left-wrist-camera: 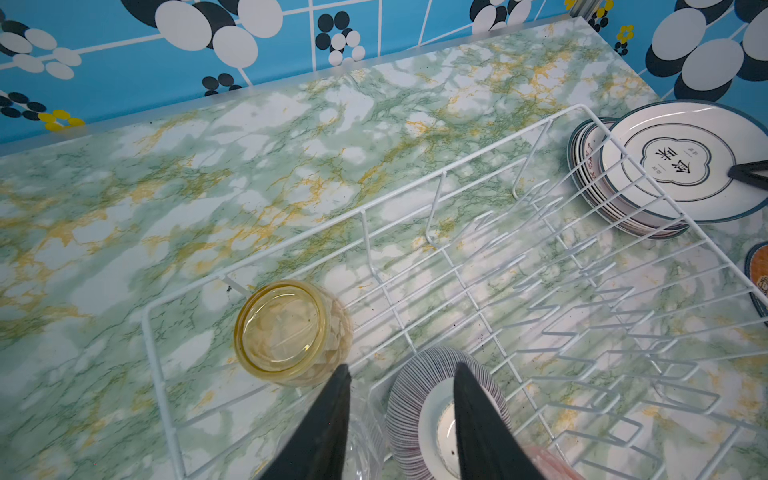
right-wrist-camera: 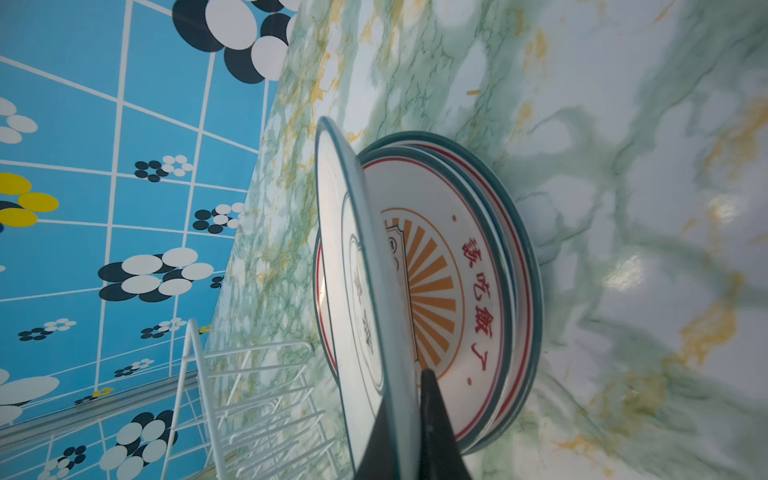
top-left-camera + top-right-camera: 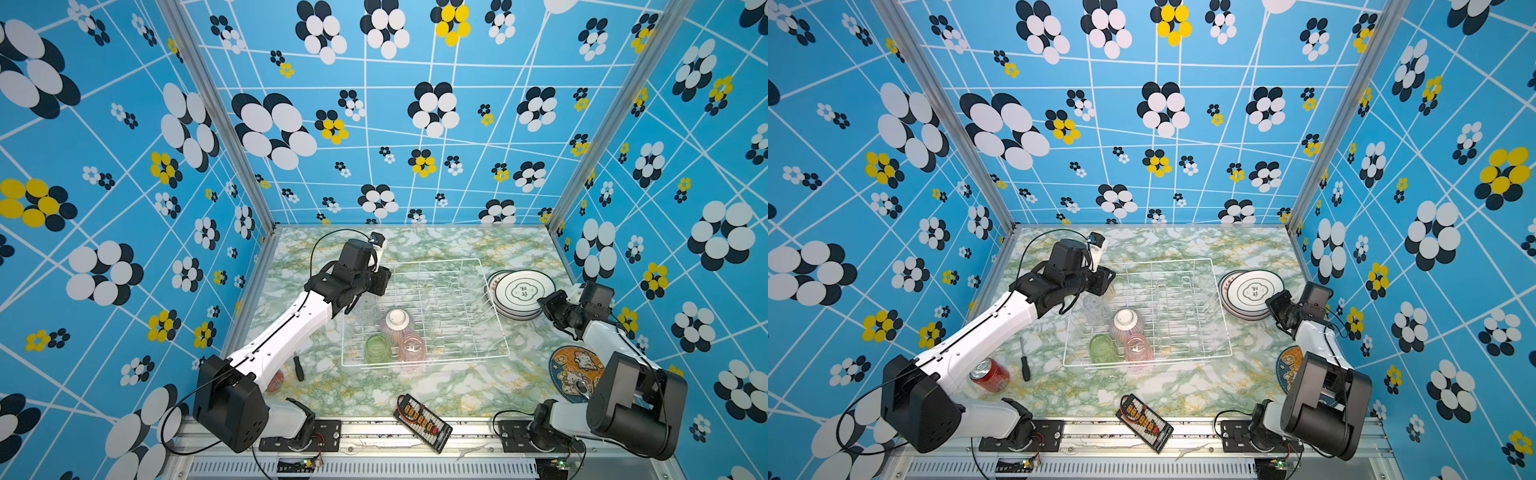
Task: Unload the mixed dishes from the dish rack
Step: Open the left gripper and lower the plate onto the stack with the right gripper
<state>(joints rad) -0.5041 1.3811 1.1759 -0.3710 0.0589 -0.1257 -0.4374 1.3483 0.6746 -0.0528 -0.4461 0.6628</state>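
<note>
Right fingers (image 2: 436, 432) pinch tilted teal-rimmed white plate (image 2: 349, 270) over stacked plates (image 2: 478, 291).

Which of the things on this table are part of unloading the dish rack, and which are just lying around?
Job: dish rack, top plate, plate stack, striped bowl, yellow tumbler, clear tumbler, green tumbler, pink tumbler.
Lying about: red can, screwdriver, cartoon mat, connector board.

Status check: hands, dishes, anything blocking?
Right hand shut on a plate, tilted over the plate stack beside the rack. Left hand part open and empty, above the rack. Bowl tight beside the clear glass; yellow glass, green glass, pink glass also racked.
</note>
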